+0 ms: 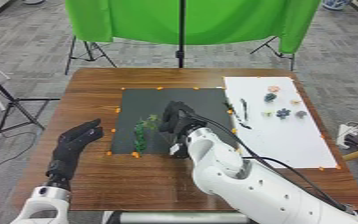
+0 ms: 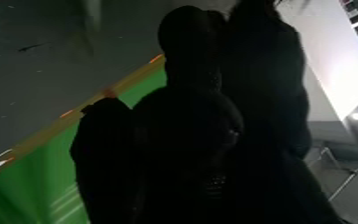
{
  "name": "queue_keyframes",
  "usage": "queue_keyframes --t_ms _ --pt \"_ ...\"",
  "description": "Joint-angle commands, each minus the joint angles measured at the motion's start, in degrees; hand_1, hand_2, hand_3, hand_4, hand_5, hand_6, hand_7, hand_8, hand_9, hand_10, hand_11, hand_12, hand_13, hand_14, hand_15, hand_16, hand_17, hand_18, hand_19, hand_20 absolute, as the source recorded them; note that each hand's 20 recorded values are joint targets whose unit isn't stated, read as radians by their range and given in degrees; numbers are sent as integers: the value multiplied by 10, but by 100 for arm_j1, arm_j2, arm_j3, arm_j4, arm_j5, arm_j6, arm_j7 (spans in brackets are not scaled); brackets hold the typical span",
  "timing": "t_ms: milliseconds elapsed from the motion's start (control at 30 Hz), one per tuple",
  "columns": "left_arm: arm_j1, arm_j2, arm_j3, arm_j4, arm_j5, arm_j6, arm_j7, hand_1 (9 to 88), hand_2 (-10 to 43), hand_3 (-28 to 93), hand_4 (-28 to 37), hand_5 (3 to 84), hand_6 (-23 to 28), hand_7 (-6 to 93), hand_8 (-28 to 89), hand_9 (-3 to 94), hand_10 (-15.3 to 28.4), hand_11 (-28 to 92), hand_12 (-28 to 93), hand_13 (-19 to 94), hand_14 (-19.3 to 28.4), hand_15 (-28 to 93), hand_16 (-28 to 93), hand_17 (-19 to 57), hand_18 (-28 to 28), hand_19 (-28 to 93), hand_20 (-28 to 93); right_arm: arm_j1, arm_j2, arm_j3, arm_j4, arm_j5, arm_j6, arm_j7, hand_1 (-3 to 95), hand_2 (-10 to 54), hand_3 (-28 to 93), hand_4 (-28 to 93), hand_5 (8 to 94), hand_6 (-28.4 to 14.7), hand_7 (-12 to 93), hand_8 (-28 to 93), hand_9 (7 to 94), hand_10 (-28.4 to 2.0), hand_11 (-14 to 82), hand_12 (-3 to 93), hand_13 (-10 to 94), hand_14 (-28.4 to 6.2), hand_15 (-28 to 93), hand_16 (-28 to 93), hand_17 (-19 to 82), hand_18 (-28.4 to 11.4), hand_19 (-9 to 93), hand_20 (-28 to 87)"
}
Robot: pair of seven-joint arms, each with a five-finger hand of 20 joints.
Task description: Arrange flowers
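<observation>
In the head view my right hand (image 1: pixel 177 116) is over the black mat (image 1: pixel 171 95), just right of a leafy sprig (image 1: pixel 151 120). A longer green stem (image 1: pixel 140 136) lies at the mat's left side. Small pink (image 1: pixel 274 89), dark green (image 1: pixel 270 97) and blue (image 1: pixel 283 113) flower heads rest on the white sheet (image 1: pixel 291 145). Another green sprig (image 1: pixel 230 107) is near the seam of mat and sheet. My left hand (image 1: pixel 72 142) is open, left of the mat. The right wrist view has my right hand (image 2: pixel 193 120) dark, fingers curled closed, with no held thing visible.
Orange tape pieces (image 1: pixel 135 154) mark the edges of mat and sheet on the brown table (image 1: pixel 100 180). A dark slender piece (image 1: pixel 244 111) lies on the sheet's left part. Behind the table hang a green cloth (image 1: pixel 140 20) and its stand (image 1: pixel 181 54).
</observation>
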Motion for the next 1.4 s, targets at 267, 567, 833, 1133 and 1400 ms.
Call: queue_keyframes --t_ms 267,567,833,1133,1400 --pt "-7 -20 54 72 51 -143 -117 331 -34 610 -167 460 71 86 -48 429 151 201 115 326 194 283 -36 49 141 182 193 -46 0 58 75 -56 172 -120 465 -95 530 -125 776 -50 246 54 883 -135 377 255 937 -22 561 260 738 -37 911 378" --pt "89 -43 -10 36 41 -146 -102 331 -33 608 -167 459 71 86 -47 429 150 200 115 326 195 282 -35 48 141 183 193 -676 893 835 -1037 -161 -467 164 314 -62 635 -123 777 -48 218 -61 885 -139 377 255 937 -31 560 266 729 -53 925 382" --pt "105 -50 -1 27 46 -191 -132 330 -33 609 -166 460 71 86 -47 429 151 200 115 326 196 281 -35 49 141 183 192 -1199 1186 1116 -1261 68 -988 328 282 55 638 -99 790 -55 190 -64 897 -144 374 259 937 -41 576 265 730 -64 932 401" --pt "50 -36 10 47 97 -227 -156 331 -31 608 -168 459 72 85 -47 430 151 199 115 326 195 280 -35 48 141 183 192 -1160 913 803 -1177 99 -1115 307 279 102 630 -102 796 -52 170 -67 904 -149 371 264 937 -43 587 257 733 -66 932 416" --pt "51 -53 23 47 100 -244 -174 330 -31 610 -169 460 72 85 -47 429 152 199 115 326 195 280 -34 48 141 184 192 -1096 788 631 -1160 164 -1152 230 274 105 628 -100 794 -52 168 -65 904 -152 370 266 937 -45 588 257 734 -67 932 416"
